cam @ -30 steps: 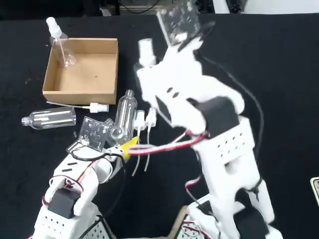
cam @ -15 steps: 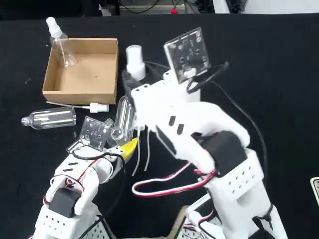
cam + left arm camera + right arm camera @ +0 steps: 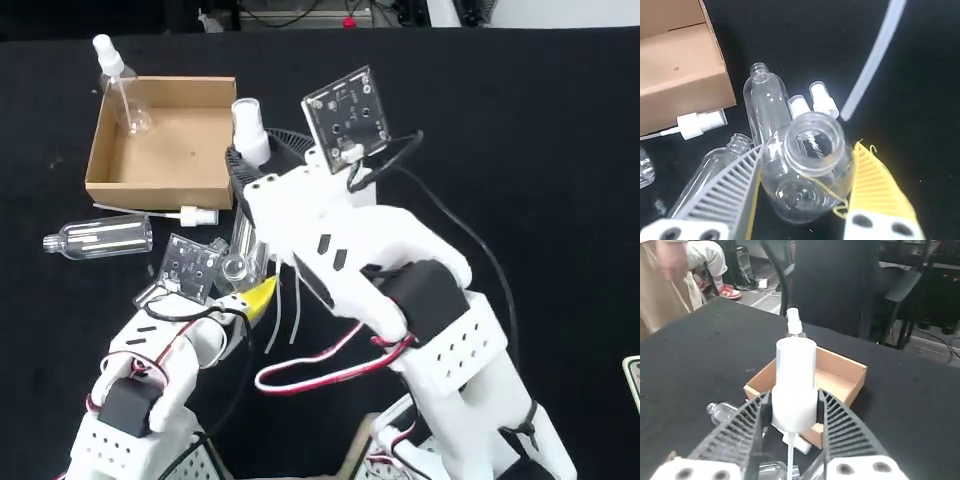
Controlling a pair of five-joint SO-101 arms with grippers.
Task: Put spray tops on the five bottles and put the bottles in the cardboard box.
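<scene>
White spray top point(image 3: 796, 365) in end effector point(image 3: 794, 399), cardboard box point(image 3: 839, 376) beyond.

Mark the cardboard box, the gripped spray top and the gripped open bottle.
cardboard box point(image 3: 150, 190), high view, front wall.
spray top point(image 3: 796, 375), right wrist view, white cap body.
open bottle point(image 3: 790, 190), left wrist view, shoulder below the neck.

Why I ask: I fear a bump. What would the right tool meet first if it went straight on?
Probably the cardboard box: the right tool, shut on a spray top, points toward it. Depth is unclear; it might pass over the rim.
</scene>
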